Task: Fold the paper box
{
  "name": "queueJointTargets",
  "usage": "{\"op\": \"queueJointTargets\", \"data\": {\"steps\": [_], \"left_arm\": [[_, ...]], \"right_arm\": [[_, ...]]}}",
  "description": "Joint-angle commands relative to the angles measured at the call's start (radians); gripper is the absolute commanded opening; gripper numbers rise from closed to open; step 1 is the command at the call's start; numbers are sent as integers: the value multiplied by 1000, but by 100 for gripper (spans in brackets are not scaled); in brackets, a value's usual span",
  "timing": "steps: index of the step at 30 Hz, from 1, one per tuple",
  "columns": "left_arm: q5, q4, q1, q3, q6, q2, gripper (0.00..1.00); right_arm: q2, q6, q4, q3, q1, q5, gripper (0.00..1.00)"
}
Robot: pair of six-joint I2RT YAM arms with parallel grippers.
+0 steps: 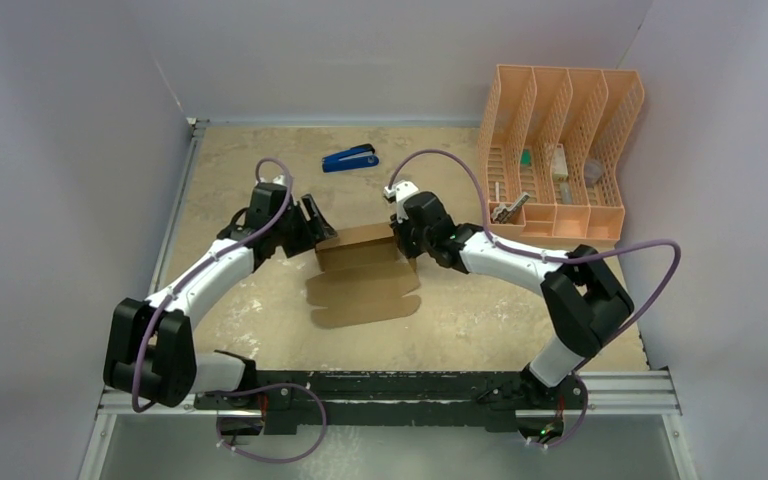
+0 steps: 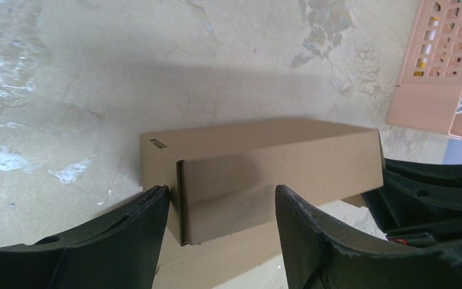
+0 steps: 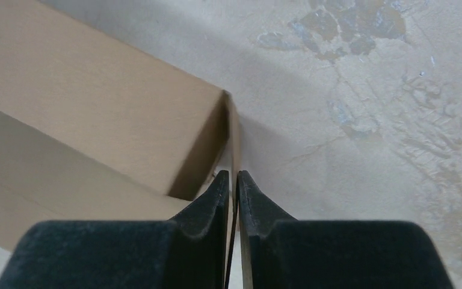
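The brown paper box [image 1: 360,260] sits mid-table, its far part raised into a box shape and a flat flap [image 1: 365,298] lying toward the near side. My left gripper [image 1: 312,222] is open at the box's left end; in the left wrist view its fingers [image 2: 138,223] stand either side of the box end [image 2: 240,180] without gripping it. My right gripper [image 1: 407,245] is at the box's right end, shut on the thin upright side wall [image 3: 233,132] of the box, seen edge-on between the pads in the right wrist view.
A peach-orange mesh file organizer [image 1: 560,150] with small items stands at the back right. A blue stapler [image 1: 350,158] lies at the back, beyond the box. White walls enclose the table on the left, the back and the right.
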Motion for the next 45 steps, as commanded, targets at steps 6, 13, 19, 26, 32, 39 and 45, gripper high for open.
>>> {"op": "queueJointTargets", "data": {"steps": [6,13,19,26,32,39,45], "left_arm": [[98,72,-5,10,-68,-53,64],[57,45,-5,-13,-25,-52,64],[-31,-24,-5,-17,50,-60,63],[-70,-41,-5,-31,78,-57,63],[-74,-42,-5,-30,84,-49,63],[-85,-57,-5,-19,85,-48,63],[-91,-67,-5,-21,89,-53,63]], "right_arm": [[54,244,156,-7,39,85,14],[40,277,134,21,41,35,25],[-40,237,106,-21,38,-71,39],[-132,146,139,-99,28,-194,51],[-168,106,223,-181,-11,-388,52],[-172,66,172,-172,-51,-511,54],[-229,26,79,-183,-62,-461,56]]}}
